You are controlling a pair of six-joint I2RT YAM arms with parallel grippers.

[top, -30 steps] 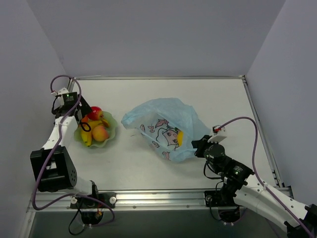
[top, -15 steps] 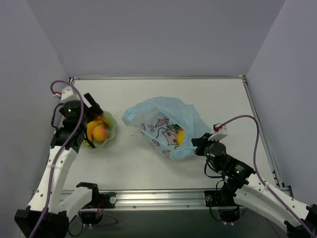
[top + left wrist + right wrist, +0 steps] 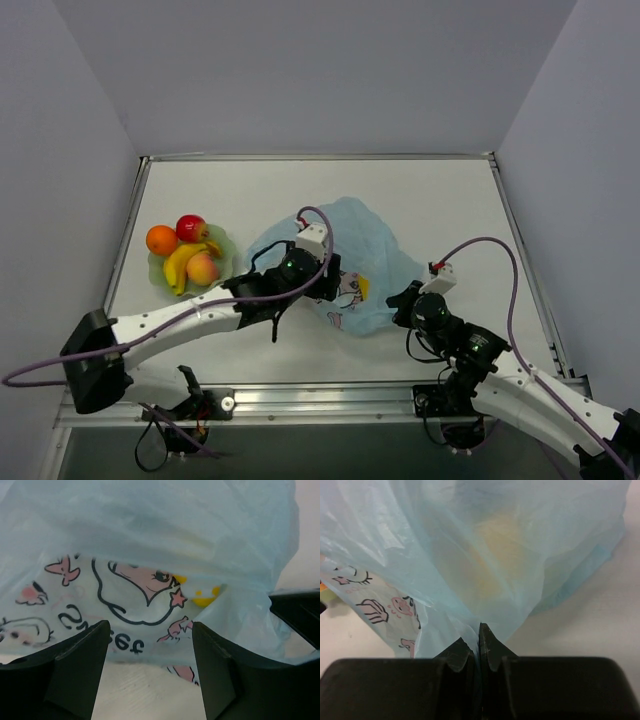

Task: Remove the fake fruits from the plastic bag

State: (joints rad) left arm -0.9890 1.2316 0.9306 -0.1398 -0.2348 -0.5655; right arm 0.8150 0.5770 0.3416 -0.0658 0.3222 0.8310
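Observation:
The light-blue plastic bag (image 3: 350, 235) lies mid-table, its cartoon print facing the near edge. A yellow fruit (image 3: 362, 288) shows through it. My left gripper (image 3: 335, 282) is open at the bag's near side, its jaws wide apart. In the left wrist view it (image 3: 150, 645) faces the printed bag (image 3: 150, 540), with the yellow fruit (image 3: 205, 597) behind the film. My right gripper (image 3: 400, 298) is shut on the bag's right corner. In the right wrist view it (image 3: 479, 632) pinches the bag's film (image 3: 470, 555). An orange (image 3: 160, 240), a red apple (image 3: 190, 228), a banana (image 3: 180, 268) and a peach (image 3: 203, 268) lie outside the bag.
The four loose fruits rest on a pale green plate (image 3: 232, 262) at the left of the table. Grey walls close off the left, back and right sides. A metal rail (image 3: 330, 398) runs along the near edge.
My left arm has swung from the plate at the left across to the bag, uncovering the fruits on the plate. My right gripper has kept its hold on the bag.

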